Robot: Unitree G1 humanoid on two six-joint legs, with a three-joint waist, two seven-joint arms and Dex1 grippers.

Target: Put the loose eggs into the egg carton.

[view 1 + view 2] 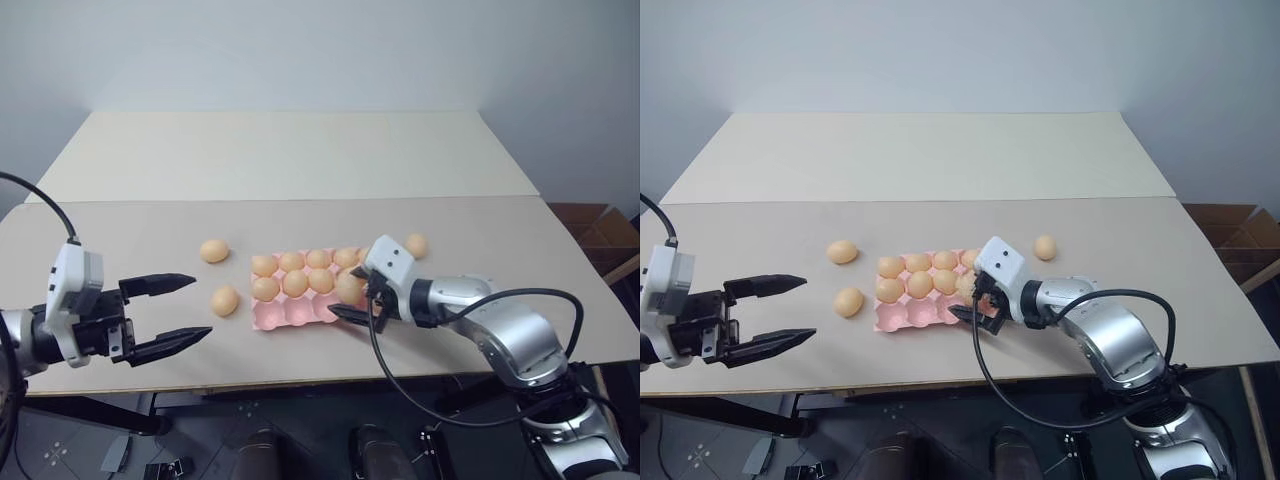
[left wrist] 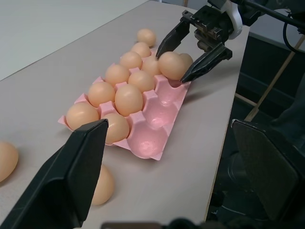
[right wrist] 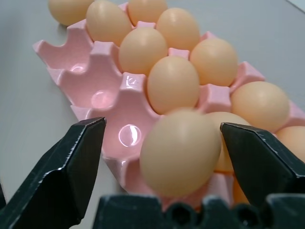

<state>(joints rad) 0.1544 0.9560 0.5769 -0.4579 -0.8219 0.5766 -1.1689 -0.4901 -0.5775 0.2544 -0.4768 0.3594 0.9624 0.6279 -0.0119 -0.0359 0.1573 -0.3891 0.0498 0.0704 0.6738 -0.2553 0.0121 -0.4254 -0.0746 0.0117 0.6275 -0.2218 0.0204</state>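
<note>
Right now the right gripper (image 1: 357, 300) sits over the near corner of the egg carton (image 2: 157, 117), fingers spread wide with one egg (image 3: 180, 151) between them, seemingly let go into the near-row cup, no finger visibly touching it. To do it well: lift straight up and clear without nudging the egg or tipping the light carton. Left gripper (image 1: 172, 314) hangs open and empty, well apart. Three loose eggs on the counter (image 1: 130, 235): two (image 1: 214, 250) (image 1: 225, 300) beyond the left gripper's tips, one (image 1: 416, 245) just behind the right gripper. Eggs are smooth, tan, oval, roll easily; the carton is glossy pink with round moulded cups, three near ones empty.
</note>
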